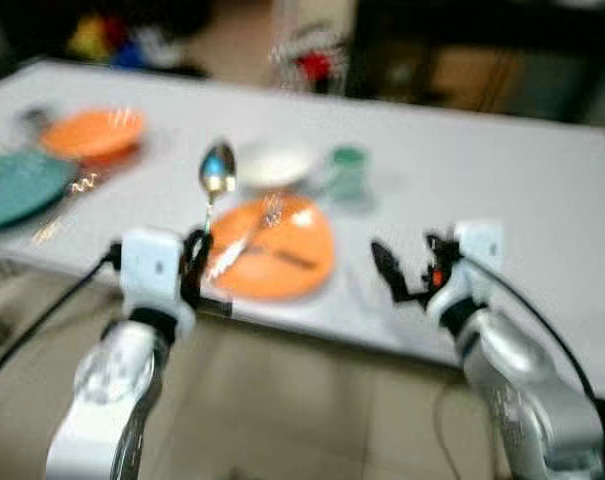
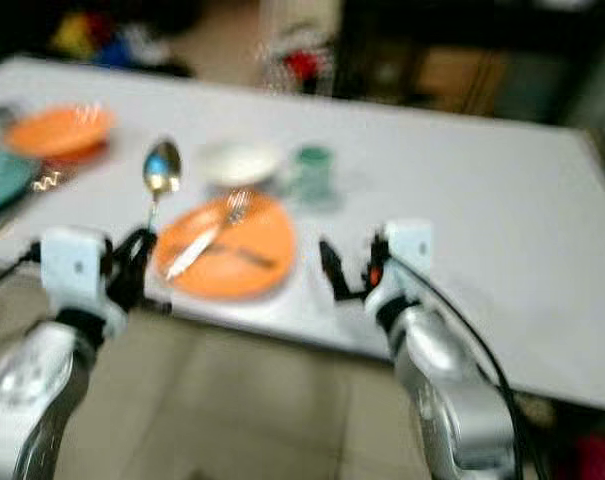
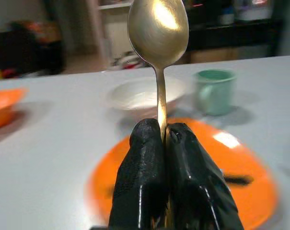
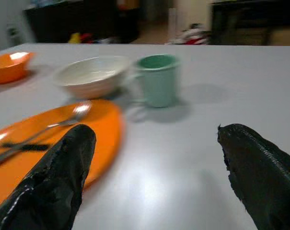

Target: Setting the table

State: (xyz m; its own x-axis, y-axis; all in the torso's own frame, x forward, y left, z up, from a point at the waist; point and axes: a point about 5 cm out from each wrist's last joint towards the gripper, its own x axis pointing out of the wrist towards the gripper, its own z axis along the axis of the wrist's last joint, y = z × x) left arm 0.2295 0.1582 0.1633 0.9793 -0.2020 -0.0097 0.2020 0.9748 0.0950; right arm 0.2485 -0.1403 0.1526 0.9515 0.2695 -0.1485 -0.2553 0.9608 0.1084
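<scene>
From the head views, which were blurry, the left end effector (image 1: 194, 262) was at the near edge of the white desk (image 1: 502, 190), pinched tight on the handle of a spoon (image 1: 217, 175). The spoon stood straight up with its bowl at the top, just in front of the orange plate (image 1: 292, 265). A fork (image 1: 252, 232) lay across that plate, and a white bowl (image 1: 274, 162) and a green cup (image 1: 348, 170) sat just behind it, so this place looked nearly set. The right end effector (image 1: 410, 268) hung near the desk edge to the right of the plate, holding nothing. In the left wrist view, the two black fingers (image 3: 145, 187) were pressed together on the thin handle, low down, which probably kept the spoon steady for carrying. Its long line ran up from the fingers, and the shiny bowl faced the camera. In the right wrist view, the right fingers (image 4: 63, 177) were wide apart with bare desk between them, maybe ready to help.
</scene>
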